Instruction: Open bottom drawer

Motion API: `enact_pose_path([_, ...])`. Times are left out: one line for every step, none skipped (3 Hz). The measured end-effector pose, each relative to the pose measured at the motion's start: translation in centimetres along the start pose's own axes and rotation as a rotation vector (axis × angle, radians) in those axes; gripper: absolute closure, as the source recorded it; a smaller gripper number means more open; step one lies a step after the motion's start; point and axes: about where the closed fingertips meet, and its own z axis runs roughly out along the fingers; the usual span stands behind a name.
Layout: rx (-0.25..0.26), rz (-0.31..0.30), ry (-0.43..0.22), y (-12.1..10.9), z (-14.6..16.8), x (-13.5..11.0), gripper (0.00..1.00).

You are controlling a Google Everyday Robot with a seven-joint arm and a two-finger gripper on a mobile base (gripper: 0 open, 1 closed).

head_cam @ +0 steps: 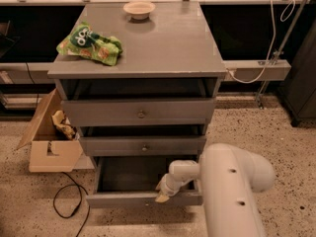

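Gripper (162, 195) at front edge of bottom drawer (123, 200), which sits pulled out of cabinet (158, 48); cannot tell its grip state.

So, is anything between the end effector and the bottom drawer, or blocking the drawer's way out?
Nothing visible. The end effector is at the front panel of the bottom drawer, right of centre, nothing between them. The drawer is partly out; the black cable on the floor lies off its left corner, beside its path, not across it.

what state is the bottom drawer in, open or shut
Open: the bottom drawer is pulled out, its tray interior exposed. The gripper sits at its front panel, right of centre.
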Motion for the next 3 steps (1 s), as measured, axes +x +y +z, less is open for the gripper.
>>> enact_pose_path([0.002,0.042,-0.071,2.9,0.5,-0.2,1.0])
enact_pose_path([0.002,0.042,-0.071,2.9,0.3,-0.3,1.0])
enact_pose_path([-0.002,0.096,-0.156,5.6,0.6,0.1,1.0])
